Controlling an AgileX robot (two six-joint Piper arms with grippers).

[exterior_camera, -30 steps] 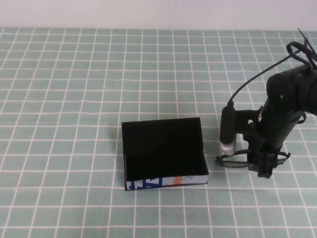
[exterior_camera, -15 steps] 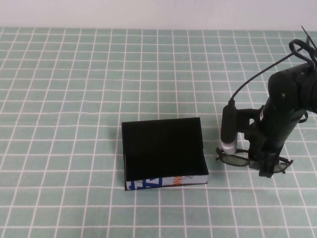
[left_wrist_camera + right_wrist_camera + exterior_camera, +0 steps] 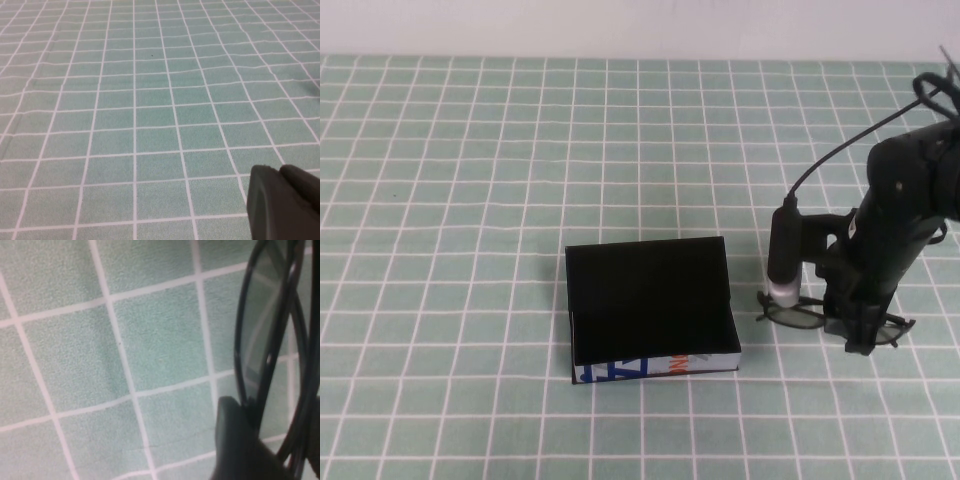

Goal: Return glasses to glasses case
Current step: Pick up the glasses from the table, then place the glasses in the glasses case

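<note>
Glasses (image 3: 798, 314) sit at the case's (image 3: 650, 300) three o'clock; my right tool (image 3: 860, 335) is gripping the frame, so I'd lift level. The left tool (image 3: 285, 202) is parked; its state I cannot tell.

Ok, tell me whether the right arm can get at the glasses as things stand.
Probably yes. The right gripper is already down on the glasses, which lie on the tablecloth beside the open glasses case, with nothing between them.

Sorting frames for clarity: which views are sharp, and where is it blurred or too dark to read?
High view: even light, sharp; the glasses case interior reads flat black. Right wrist view: the glasses and right gripper soft, too near. Left wrist view: cloth clear, left gripper a dark blur.
</note>
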